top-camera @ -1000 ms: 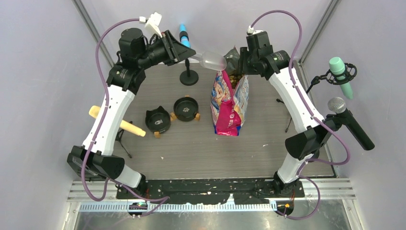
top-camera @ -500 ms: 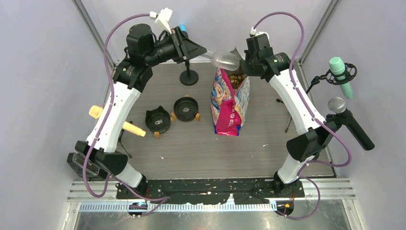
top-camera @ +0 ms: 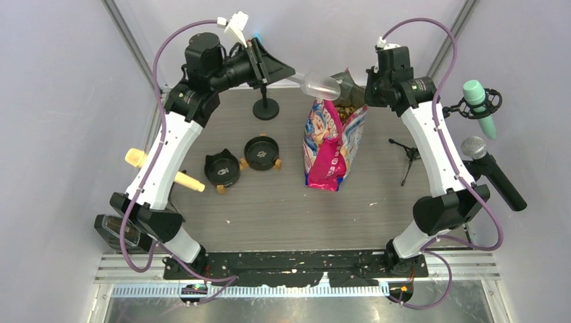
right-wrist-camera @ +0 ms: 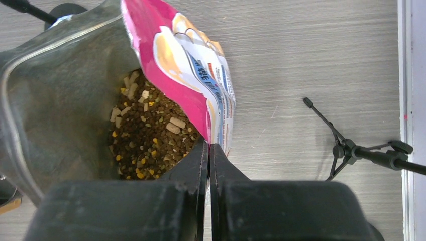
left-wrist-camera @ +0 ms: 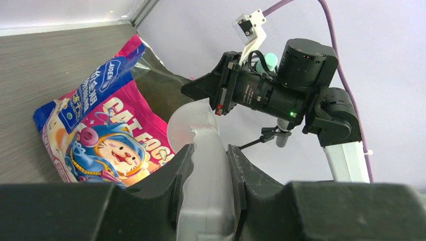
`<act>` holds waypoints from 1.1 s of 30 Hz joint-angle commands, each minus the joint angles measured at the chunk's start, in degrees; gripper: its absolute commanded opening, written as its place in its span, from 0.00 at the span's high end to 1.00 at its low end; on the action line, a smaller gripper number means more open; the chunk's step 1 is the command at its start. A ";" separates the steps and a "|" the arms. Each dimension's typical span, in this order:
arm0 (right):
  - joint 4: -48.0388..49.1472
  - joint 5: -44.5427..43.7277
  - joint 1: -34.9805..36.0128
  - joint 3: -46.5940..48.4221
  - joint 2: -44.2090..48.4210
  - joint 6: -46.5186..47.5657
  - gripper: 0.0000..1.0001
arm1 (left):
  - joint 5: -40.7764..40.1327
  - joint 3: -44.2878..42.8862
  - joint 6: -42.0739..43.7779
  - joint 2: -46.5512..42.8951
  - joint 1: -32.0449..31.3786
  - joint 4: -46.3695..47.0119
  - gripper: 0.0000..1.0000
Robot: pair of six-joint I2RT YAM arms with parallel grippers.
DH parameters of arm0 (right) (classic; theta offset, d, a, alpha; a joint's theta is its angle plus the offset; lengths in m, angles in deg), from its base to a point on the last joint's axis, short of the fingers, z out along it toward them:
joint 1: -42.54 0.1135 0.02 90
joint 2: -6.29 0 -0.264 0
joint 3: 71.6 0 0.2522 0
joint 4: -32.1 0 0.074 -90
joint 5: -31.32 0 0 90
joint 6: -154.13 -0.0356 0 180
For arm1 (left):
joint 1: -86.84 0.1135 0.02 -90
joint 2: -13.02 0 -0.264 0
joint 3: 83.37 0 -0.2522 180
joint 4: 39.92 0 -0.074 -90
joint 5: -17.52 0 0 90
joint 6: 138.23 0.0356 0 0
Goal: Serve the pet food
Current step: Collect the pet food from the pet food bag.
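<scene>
A tall pink, white and blue printed bag (top-camera: 330, 145) with a cartoon cat stands on a grey wood-grain surface (top-camera: 269, 202). Your two arms rise from the near edge of that surface. The bag's top leans toward your right arm and its silver-lined mouth is open.

Left of the bag and well apart from it sit two small round black bowls with wooden feet. The nearer one (top-camera: 222, 168) is just beside the farther one (top-camera: 262, 153).

The pet food (right-wrist-camera: 145, 135), small brown pellets mixed with tan and yellow bits, lies inside the bag, low down below the open mouth.

At the bag's right rim, your right hand (right-wrist-camera: 208, 150) has its fingers pressed together. The pink edge of the bag is pinched between them.

At the far left of the bag's mouth, your left hand (left-wrist-camera: 208, 160) is narrowed around the handle of a clear plastic scoop (left-wrist-camera: 201, 145). The scoop's rounded end points toward the bag's opening. You cannot tell whether it touches the rim.

Beyond the bowls, left of the bag's top, stands a small black microphone stand with a round base (top-camera: 266, 108).
</scene>
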 commanded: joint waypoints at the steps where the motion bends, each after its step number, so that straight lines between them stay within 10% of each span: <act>1: 9.42 2.29 -1.12 3.30 4.90 3.75 0.95 | 0.42 -3.38 -0.65 0.15 -0.86 1.74 1.00; 14: 7.56 4.53 -1.21 10.89 -0.69 5.85 0.94 | 0.20 -5.43 0.30 1.01 -1.05 -0.23 1.00; 21: 8.49 0.84 2.58 -1.81 4.36 3.57 0.21 | -1.30 -6.57 2.69 0.59 -0.90 -2.67 1.00; 33: 1.68 -7.92 5.44 -4.05 1.96 -2.27 0.21 | -1.90 -5.34 3.55 -0.30 -0.36 -3.52 1.00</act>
